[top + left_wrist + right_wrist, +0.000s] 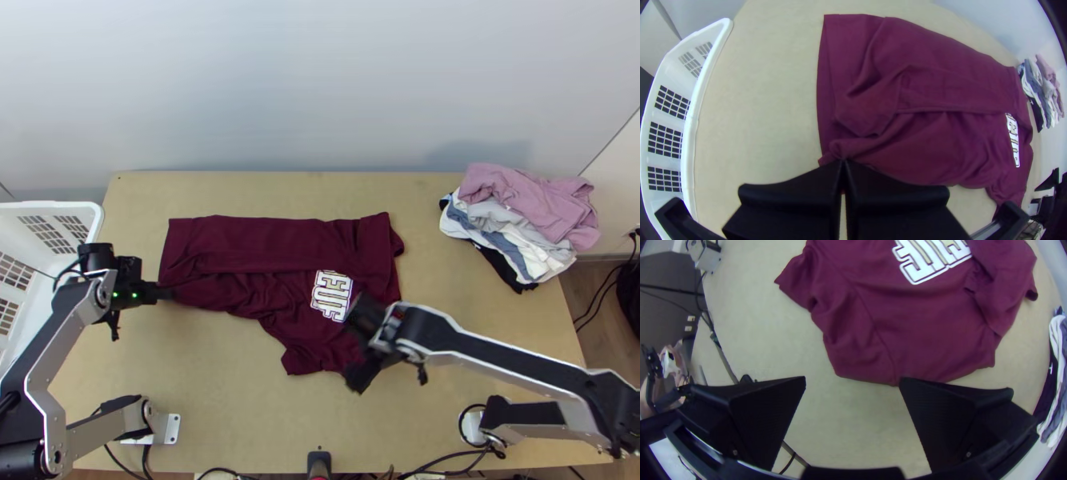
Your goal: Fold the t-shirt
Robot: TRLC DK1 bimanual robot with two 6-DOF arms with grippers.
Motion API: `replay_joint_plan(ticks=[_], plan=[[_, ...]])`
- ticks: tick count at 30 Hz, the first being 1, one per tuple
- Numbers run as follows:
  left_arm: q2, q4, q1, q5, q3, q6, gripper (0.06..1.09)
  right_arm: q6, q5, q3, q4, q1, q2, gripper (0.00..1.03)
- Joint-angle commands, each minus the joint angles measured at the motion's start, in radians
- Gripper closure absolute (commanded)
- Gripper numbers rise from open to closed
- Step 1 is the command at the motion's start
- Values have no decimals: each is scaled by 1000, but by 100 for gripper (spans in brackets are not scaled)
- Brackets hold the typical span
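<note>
Nearest, the right claw [354, 346] is wide open and holds nothing. The left claw [167, 294] is closed tight on the t-shirt [264, 236], at its left end. This lies on the counter [240, 400], partly folded, wrinkled; farther right is a clothes pile [520, 216].

Cropped, blurred and covered around our maroon short-sleeved t-shirt [240, 236]
From above, we lose the white plastic basket [98, 220] past nine o'clock's edge, cloth inside the black left gripper [168, 293] at eight, and shirt beneath the blurred black right gripper [354, 350] at five; the right wrist view crops white lettering [920, 273] at one.
</note>
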Motion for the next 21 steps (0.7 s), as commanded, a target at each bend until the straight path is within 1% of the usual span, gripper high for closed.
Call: replay_joint_plan(ticks=[1, 5, 11, 13, 15, 17, 18, 21], plan=[[-5, -21, 54, 0, 47, 6, 105, -10, 17, 0, 47, 125, 103, 5], [12, -18, 69, 0, 56, 9, 105, -30, 61, 3, 83, 120, 146, 5], [47, -17, 77, 1, 82, 10, 105, -31, 138, -6, 124, 108, 218, 5], [52, -17, 77, 1, 88, 17, 105, -27, 150, -14, 130, 102, 229, 9], [55, -18, 79, 1, 96, 20, 105, -21, 150, -18, 136, 96, 231, 16], [61, -20, 82, 3, 103, 21, 105, -14, 150, -21, 138, 96, 232, 18], [61, -20, 85, 6, 107, 20, 105, -16, 152, -24, 141, 94, 235, 25], [63, -23, 86, 11, 110, 20, 105, -22, 152, -18, 161, 74, 237, 58]])
